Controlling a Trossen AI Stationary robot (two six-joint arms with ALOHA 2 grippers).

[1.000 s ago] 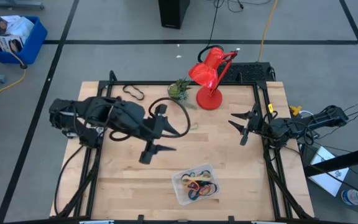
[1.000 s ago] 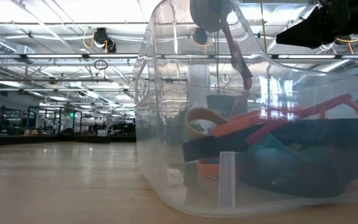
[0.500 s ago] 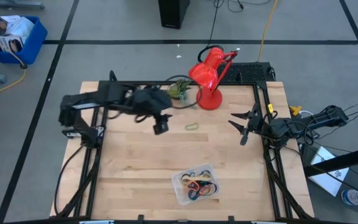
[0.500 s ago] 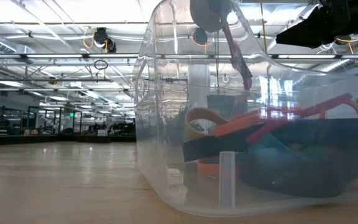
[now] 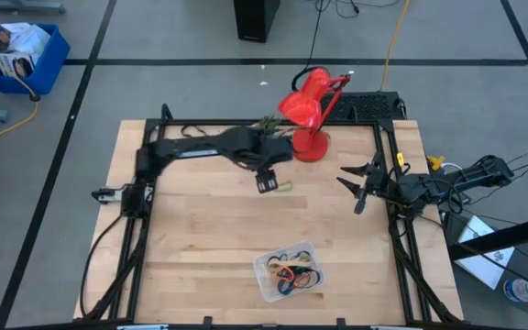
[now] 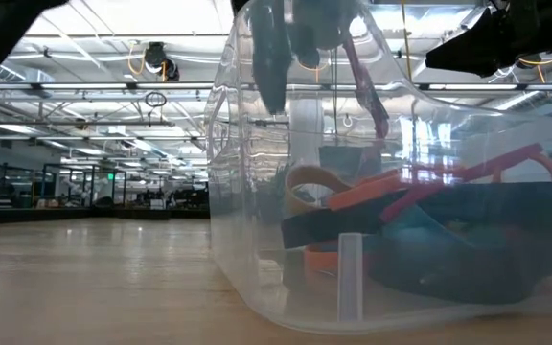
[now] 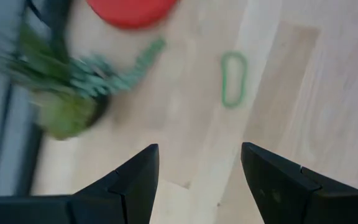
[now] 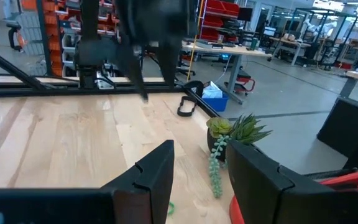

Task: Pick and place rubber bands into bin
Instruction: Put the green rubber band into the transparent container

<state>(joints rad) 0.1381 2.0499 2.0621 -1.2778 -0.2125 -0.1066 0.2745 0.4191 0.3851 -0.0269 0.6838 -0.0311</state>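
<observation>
Green and loose on the table, one rubber band lies beneath the spread-fingered, empty left tool, which I judge must descend and close; right tool waits, fingers parted.

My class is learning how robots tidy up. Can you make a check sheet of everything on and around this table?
Surface: wooden table.
Job's things: one green and one black rubber band loose on the wood; clear bin holding many rubber bands.
Clutter: red lamp, small plant.
Grippers: left gripper open near the green band; right gripper open at the table's right edge.
Cables: yellow cord on the floor.
Surroundings: blue bin.
</observation>
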